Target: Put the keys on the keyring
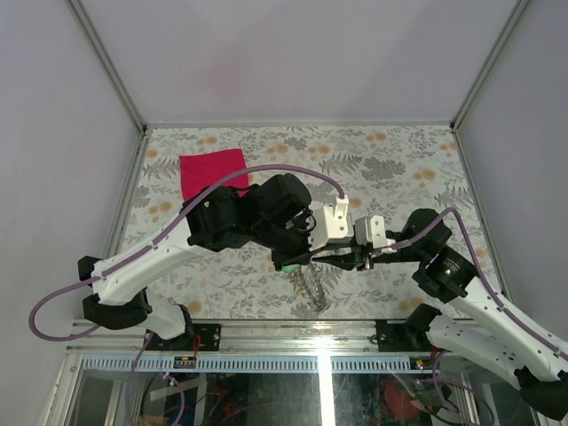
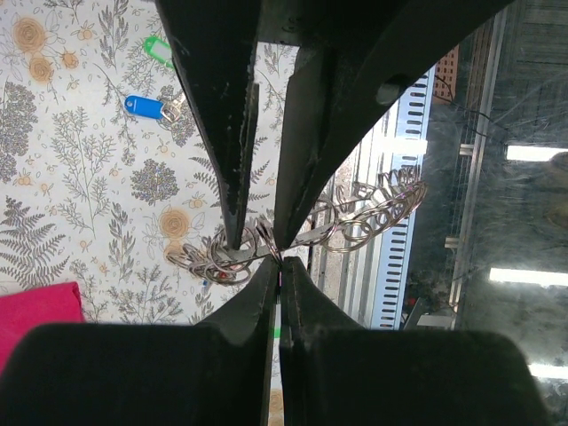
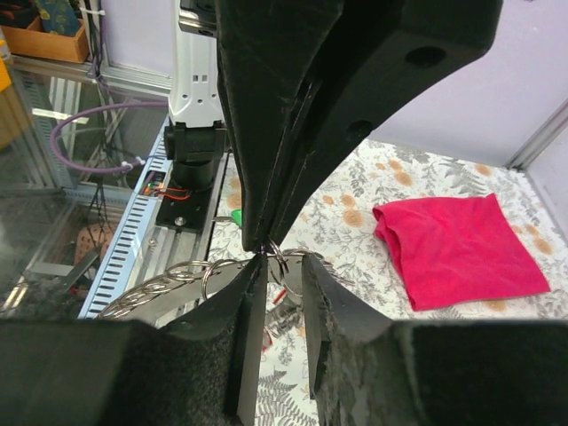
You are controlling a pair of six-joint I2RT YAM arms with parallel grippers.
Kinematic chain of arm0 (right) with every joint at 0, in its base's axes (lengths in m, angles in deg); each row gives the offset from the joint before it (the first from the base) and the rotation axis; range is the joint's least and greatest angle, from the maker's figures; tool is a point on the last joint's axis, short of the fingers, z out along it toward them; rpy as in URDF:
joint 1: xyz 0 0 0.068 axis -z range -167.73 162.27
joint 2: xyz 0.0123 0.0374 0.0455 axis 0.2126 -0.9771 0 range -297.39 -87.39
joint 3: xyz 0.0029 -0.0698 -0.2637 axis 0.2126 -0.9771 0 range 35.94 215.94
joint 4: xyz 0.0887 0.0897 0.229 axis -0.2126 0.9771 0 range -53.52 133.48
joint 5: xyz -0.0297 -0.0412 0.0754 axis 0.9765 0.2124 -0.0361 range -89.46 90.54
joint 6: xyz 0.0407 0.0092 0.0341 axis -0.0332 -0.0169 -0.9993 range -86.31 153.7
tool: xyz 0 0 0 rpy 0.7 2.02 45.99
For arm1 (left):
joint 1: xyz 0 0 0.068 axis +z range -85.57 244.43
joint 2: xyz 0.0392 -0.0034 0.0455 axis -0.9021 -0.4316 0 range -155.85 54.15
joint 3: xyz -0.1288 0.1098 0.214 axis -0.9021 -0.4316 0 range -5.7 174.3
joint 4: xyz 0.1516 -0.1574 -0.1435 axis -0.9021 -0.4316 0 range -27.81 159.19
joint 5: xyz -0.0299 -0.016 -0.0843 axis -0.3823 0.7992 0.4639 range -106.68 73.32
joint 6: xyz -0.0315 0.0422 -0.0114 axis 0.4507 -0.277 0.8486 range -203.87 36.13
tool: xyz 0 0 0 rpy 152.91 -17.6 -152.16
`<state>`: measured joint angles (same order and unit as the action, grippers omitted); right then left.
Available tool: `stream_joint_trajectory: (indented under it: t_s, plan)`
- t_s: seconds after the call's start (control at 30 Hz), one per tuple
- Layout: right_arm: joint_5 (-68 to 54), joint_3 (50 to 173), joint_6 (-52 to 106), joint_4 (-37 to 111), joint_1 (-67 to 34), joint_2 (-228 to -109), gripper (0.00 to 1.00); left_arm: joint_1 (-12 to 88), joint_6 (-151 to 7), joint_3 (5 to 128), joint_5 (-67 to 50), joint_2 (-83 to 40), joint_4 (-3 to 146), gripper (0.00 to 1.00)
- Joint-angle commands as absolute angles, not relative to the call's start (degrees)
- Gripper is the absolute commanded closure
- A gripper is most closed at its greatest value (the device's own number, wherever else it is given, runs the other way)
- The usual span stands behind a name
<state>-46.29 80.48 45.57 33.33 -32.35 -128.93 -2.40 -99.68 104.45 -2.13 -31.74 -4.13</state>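
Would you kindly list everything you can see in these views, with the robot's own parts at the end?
keyring: one, grey metal coil, at the two grippers' tips, by the table's near edge.
keys: several visible, with tags including blue, green and red, lying on the table apart from the keyring.
cloth: one, magenta, flat at the table's far left.
table: one, pale floral pattern, under everything.
left gripper: one, black, shut on the keyring.
right gripper: one, black, jaws slightly apart at the keyring's loops; grip unclear.
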Motion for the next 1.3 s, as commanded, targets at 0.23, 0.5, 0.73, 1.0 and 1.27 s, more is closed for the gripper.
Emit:
stream_joint_trajectory:
  t_s: [0.23, 0.5, 0.73, 1.0, 1.27]
  plan:
    - [-50.47, 79.77, 41.41, 26.46, -32.52, -130.90, 0.86, -2.90, -100.70, 106.42, -2.69, -31.90, -2.99, 1.00]
    - [-48.89, 80.19, 39.99, 26.65, -32.53, -129.34, 1.00, -2.98, -100.16, 104.21, -4.15, -29.57, 0.29, 0.92]
    - [-46.69, 80.59, 37.81, 24.63, -32.53, -126.50, 1.00, -2.92, -97.74, 95.60, -1.40, -21.43, 10.43, 0.80]
    - [-47.69, 79.62, 37.34, 19.91, -32.55, -125.60, 1.00, -2.92, -95.71, 86.05, -0.07, -13.40, 22.83, 0.76]
    - [-50.43, 80.55, 36.33, 17.97, -32.55, -125.52, 1.00, -2.96, -96.04, 81.04, 0.70, -7.63, 31.00, 0.63]
